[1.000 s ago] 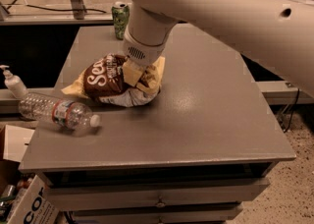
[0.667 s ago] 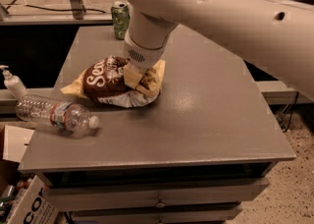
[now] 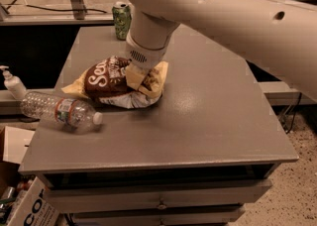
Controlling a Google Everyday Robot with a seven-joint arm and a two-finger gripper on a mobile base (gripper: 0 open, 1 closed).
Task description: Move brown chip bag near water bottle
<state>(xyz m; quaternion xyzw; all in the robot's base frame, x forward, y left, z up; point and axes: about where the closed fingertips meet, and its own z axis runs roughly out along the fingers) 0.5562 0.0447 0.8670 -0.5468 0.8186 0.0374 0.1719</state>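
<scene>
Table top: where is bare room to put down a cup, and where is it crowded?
Bare: the right half of the table, from the brown chip bag to the right edge, and the front strip right of the water bottle. Crowded: the left, where the gripper is on the bag, the bottle lies in front, and a green can stands behind.

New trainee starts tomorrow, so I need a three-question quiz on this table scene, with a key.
1. True or false: the bottle stands upright.
2. Fill in: the can stands at the table's ____ edge.
3. The end effector is down on the: A) bottle B) chip bag C) can.
Key: 1 false, it lies on its side; 2 far; 3 B.
</scene>
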